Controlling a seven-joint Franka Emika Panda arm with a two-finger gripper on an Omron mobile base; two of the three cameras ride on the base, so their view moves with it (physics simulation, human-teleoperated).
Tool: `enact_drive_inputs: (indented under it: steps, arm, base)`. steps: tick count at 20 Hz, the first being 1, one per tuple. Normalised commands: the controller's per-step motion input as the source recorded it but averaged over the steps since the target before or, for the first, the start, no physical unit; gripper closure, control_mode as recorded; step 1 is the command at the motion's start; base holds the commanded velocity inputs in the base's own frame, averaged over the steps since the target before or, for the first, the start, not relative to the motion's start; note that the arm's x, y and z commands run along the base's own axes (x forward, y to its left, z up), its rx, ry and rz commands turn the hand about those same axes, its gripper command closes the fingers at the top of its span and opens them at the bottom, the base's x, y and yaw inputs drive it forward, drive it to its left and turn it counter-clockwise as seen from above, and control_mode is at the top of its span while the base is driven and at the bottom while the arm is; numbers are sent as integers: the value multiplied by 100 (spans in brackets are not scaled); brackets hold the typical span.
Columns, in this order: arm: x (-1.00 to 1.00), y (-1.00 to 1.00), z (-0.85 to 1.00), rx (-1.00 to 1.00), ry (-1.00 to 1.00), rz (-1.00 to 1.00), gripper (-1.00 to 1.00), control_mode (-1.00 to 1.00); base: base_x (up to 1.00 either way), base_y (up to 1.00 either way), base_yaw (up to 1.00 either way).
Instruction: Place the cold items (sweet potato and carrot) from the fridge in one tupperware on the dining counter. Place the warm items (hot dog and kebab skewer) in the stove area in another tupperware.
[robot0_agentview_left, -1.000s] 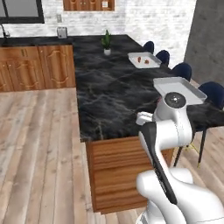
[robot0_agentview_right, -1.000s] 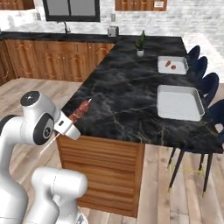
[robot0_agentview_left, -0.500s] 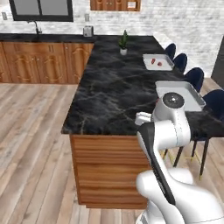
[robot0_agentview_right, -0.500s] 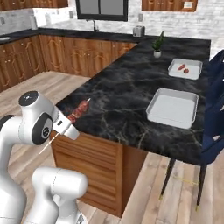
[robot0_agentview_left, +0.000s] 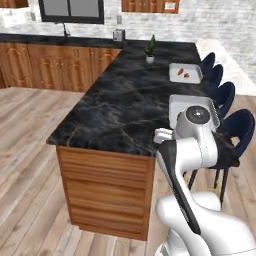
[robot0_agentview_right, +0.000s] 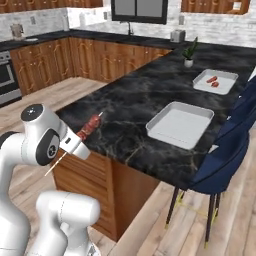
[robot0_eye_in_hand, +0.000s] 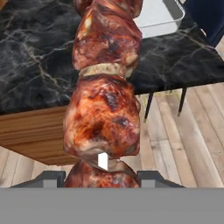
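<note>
The gripper (robot0_eye_in_hand: 103, 177), closed partway on the kebab skewer (robot0_eye_in_hand: 104, 87), holds it pointing lengthwise ahead toward the empty tupperware (robot0_agentview_right: 180, 124) beyond it on the counter.

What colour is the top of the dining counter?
The counter top is black marble with pale veins; the right base view shows it best.

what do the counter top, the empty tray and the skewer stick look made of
Counter top: looks like polished black marble, dark with pale veins and a slight sheen; could be any stone.
Empty tray: pale grey, matte, thin raised rim; plastic or metal, hard to say.
Kebab skewer stick: thin and pale, probably wood or bamboo, carrying glossy browned meat chunks.
</note>
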Motion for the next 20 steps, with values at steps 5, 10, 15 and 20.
enact_drive_inputs:
  steps: [5,10,15,20]
  arm:
    - [0,0,0,0,0,0,100,100]
    - [0,0,0,0,0,0,100,100]
    - [0,0,0,0,0,0,100,100]
    - [0,0,0,0,0,0,100,100]
  base:
    - [9,-88,31]
    - [3,-90,31]
    - [2,-84,30]
    - [4,-90,30]
